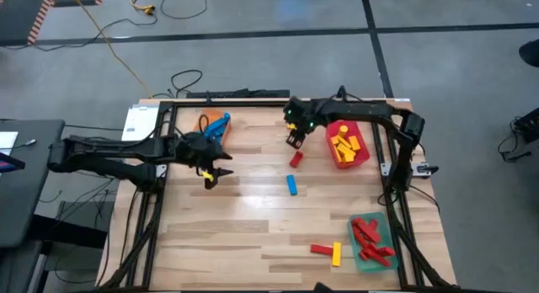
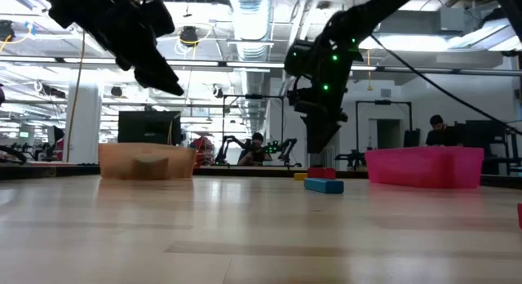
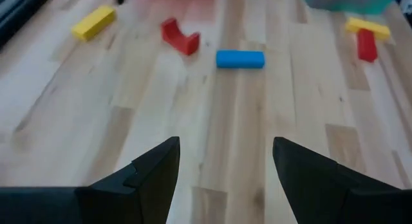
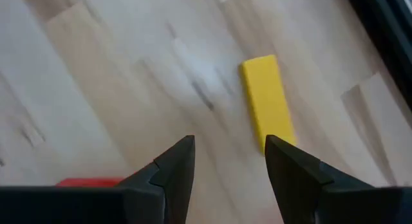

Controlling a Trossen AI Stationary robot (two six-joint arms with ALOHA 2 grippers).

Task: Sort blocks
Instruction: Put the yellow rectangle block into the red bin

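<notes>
Loose blocks lie flat on the wooden table: a yellow block [image 4: 267,102], a red block [image 1: 296,159] and a blue block [image 1: 291,185] near the middle, and a red block [image 1: 320,249] touching a yellow one [image 1: 336,253] near the front. My right gripper [image 1: 295,140] hangs open above the table, pointing steeply down. In its wrist view the yellow block lies just beyond the fingertips [image 4: 228,143], nothing between them. My left gripper [image 1: 215,171] hovers open at the left, facing the middle blocks [image 3: 239,59].
An orange tray [image 1: 215,126] with blue blocks stands at the far left. A red tray [image 1: 347,146] holding yellow blocks is at the far right, a green tray [image 1: 370,241] holding red blocks at the near right. A black frame borders the table.
</notes>
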